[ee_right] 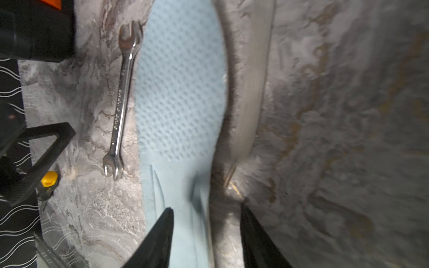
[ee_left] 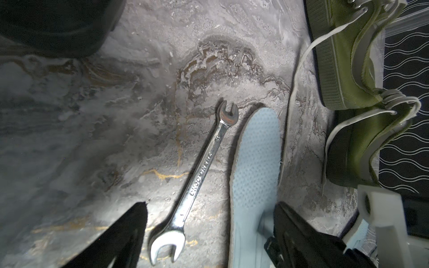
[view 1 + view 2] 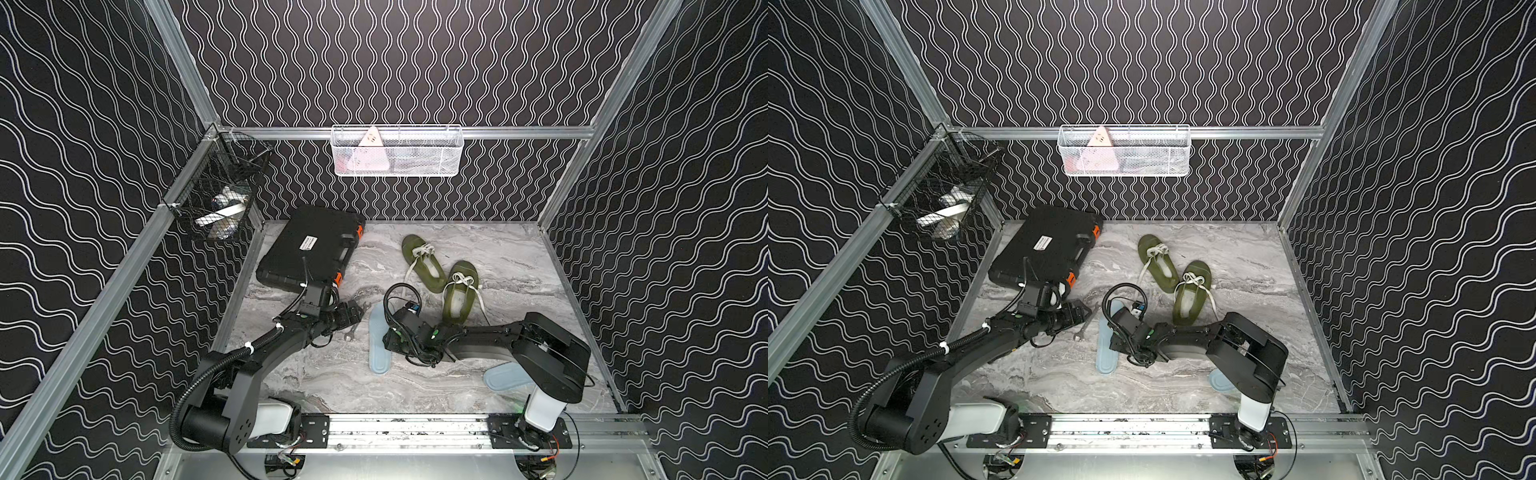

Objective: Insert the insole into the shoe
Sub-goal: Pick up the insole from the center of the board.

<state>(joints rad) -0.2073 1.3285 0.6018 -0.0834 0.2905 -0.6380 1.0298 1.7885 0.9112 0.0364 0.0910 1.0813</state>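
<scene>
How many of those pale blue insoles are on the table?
2. One insole lies mid-table beside the wrench; the other insole lies near the front edge, partly hidden under the right arm.

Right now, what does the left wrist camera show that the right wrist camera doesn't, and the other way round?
Only the left wrist view: the olive-green canvas shoes with pale laces, two of them close together.
Only the right wrist view: an orange latch on a black case, and a small yellow-capped object, too cut off to identify.
Both: the light-blue perforated insole lying flat on the grey marble tabletop, with the shiny steel open-ended wrench close alongside it.
</scene>
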